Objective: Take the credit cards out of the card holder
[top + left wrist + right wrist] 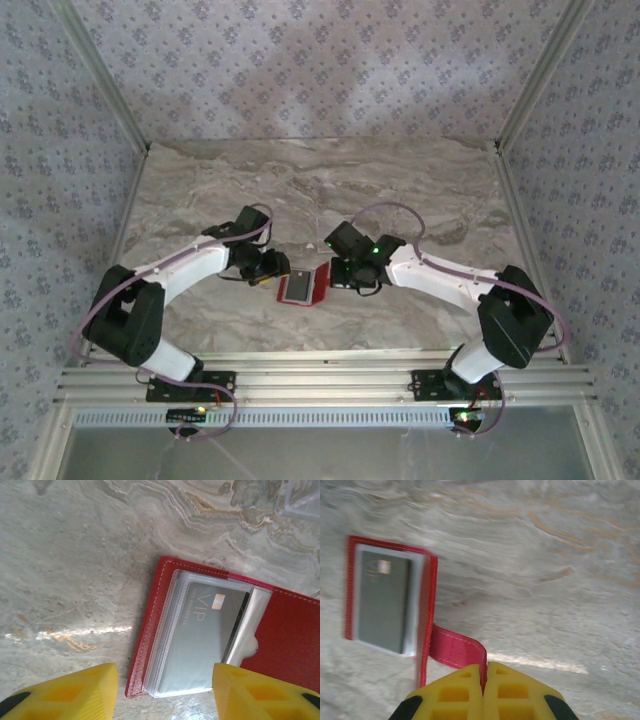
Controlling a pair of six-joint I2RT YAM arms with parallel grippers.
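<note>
The red card holder [320, 285] lies open on the marble table between both grippers. In the left wrist view a grey credit card [205, 635] printed "VIP" sits in clear sleeves on the holder's [292, 635] left half. My left gripper [165, 697] is open, its yellow fingers [75, 695] standing on either side of the near end of the card and sleeves, with a gap on each side. My right gripper [483, 680] is shut on the holder's red snap tab [457, 647], beside the holder [427, 605] and its grey card [382, 605].
A corner of a clear plastic tray [300, 500] lies beyond the holder in the left wrist view. Patterned walls [320, 60] enclose the marble table [330, 190] on three sides. An aluminium rail [320, 385] runs along the near edge.
</note>
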